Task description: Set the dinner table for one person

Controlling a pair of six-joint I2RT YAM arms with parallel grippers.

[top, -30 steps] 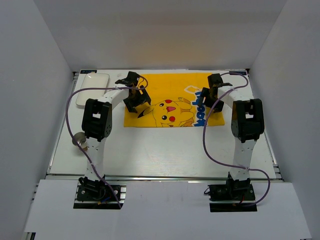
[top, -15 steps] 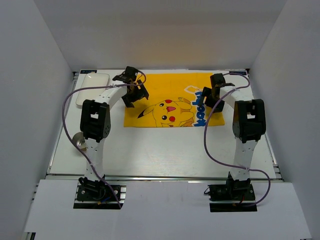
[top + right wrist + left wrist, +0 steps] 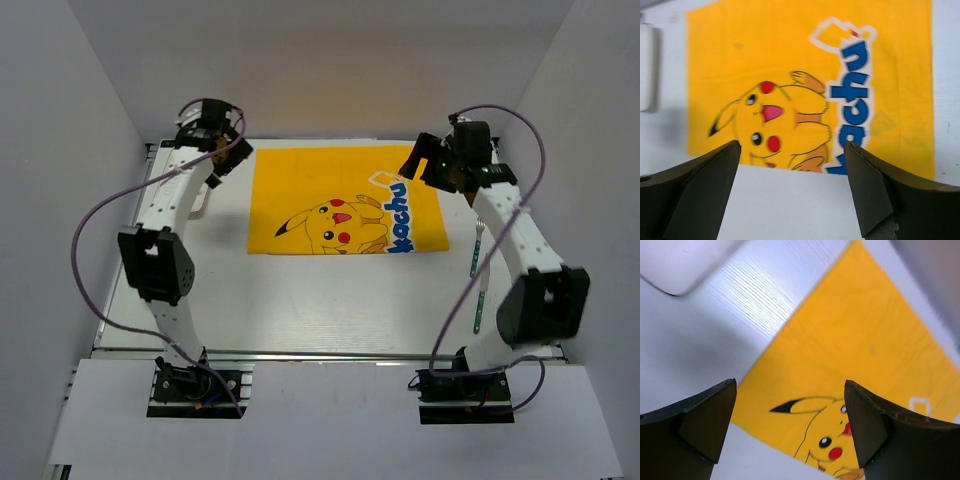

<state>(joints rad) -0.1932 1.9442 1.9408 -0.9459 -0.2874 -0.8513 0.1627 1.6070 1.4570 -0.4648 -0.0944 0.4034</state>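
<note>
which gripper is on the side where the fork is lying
The right gripper: the fork lies on the table beside that arm, right of the yellow mat; the left gripper has none.

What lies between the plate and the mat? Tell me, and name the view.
Only a bare strip of table separates the plate from the mat. The left wrist view shows it best; the right wrist view agrees.

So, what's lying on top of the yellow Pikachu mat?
Nothing: the mat lies bare on the dinner table. The fork lies apart, beside it. Anything beneath the mat is hidden.
</note>
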